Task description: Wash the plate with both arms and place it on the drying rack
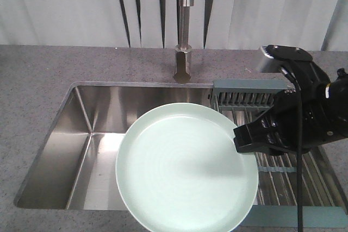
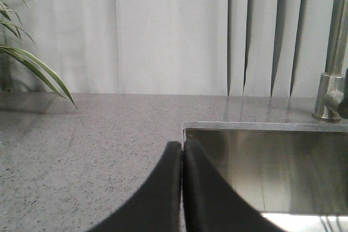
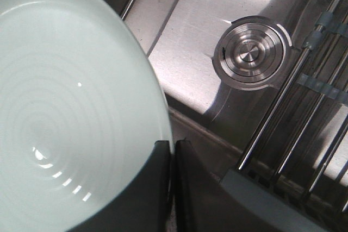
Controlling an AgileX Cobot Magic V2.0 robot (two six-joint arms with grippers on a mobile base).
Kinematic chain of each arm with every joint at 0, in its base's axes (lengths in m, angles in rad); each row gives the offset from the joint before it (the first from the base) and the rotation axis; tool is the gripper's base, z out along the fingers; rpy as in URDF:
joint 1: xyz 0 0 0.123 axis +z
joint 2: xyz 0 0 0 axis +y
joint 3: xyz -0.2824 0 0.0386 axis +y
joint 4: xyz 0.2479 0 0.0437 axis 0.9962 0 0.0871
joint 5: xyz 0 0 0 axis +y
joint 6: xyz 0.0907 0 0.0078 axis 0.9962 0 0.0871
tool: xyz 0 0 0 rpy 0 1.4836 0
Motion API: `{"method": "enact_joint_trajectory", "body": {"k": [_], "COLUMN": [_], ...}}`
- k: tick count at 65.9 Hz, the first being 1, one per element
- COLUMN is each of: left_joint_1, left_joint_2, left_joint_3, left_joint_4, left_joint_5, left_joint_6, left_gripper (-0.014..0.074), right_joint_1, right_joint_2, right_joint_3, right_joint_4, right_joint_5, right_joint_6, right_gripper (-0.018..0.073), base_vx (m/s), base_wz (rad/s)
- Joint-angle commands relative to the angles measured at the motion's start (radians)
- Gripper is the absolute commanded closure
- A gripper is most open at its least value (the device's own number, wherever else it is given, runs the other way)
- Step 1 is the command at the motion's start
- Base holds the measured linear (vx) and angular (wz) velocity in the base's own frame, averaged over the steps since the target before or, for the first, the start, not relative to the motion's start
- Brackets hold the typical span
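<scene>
Plate (image 1: 185,167) pinched at rim by right hand (image 1: 246,140), over sink (image 1: 81,134). Left hand (image 2: 182,150) closed, empty. Judgement: grip rim firmly, bring left in to scrub.

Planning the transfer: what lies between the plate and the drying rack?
In the front view, only the right gripper, shut on the plate rim. The right wrist view shows sink floor and the drain between plate and drying rack.

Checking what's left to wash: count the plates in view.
1. The plate is held at its rim by the right end effector, over the sink, part of which it covers; another could lie hidden.
</scene>
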Motion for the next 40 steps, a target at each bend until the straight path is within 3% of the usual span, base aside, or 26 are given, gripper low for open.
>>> {"method": "enact_joint_trajectory", "body": {"k": [1,40], "left_joint_1": [-0.006,-0.006], "left_joint_2": [-0.012,-0.012], "left_joint_3": [-0.028,-0.028], "left_joint_4": [-0.008,-0.008], "left_joint_5": [-0.077,-0.077], "left_joint_6": [0.0,0.0], "left_gripper": [0.0603,0.0603], "right_joint_1": [-0.001,-0.001], "right_joint_2": [-0.028,-0.028], "right_joint_3": [-0.026,-0.026], "right_joint_4": [0.029,0.029], "right_joint_5": [-0.032,-0.032], "right_joint_6": [-0.004,-0.004], "right_gripper": [0.0568,0.0568], "base_vx": [0.08,0.06], "base_wz": [-0.11,-0.07]}}
